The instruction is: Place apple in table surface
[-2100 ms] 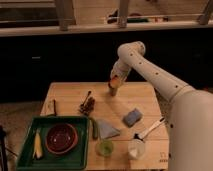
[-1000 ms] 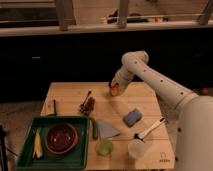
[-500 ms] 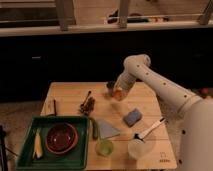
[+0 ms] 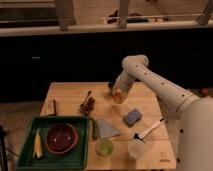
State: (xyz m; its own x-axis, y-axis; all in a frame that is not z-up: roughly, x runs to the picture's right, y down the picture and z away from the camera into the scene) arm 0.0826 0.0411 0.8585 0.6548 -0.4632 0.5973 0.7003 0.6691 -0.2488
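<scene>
- Here, in the camera view, the gripper point(image 4: 115, 91) hangs low over the far middle of the table surface point(image 4: 70, 95), fingers clamped on the apple point(image 4: 118, 97).
- Whether the apple touches the wood, I cannot tell.
- A blue sponge point(image 4: 132, 117) lies near.

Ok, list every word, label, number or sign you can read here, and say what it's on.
No text can be read.
Small dark mark near the front right corner of the light tan wooden tabletop: too blurred to read.
The claw, over the tabletop's far middle, grips the small round orange-red apple; neither shows lettering.
</scene>
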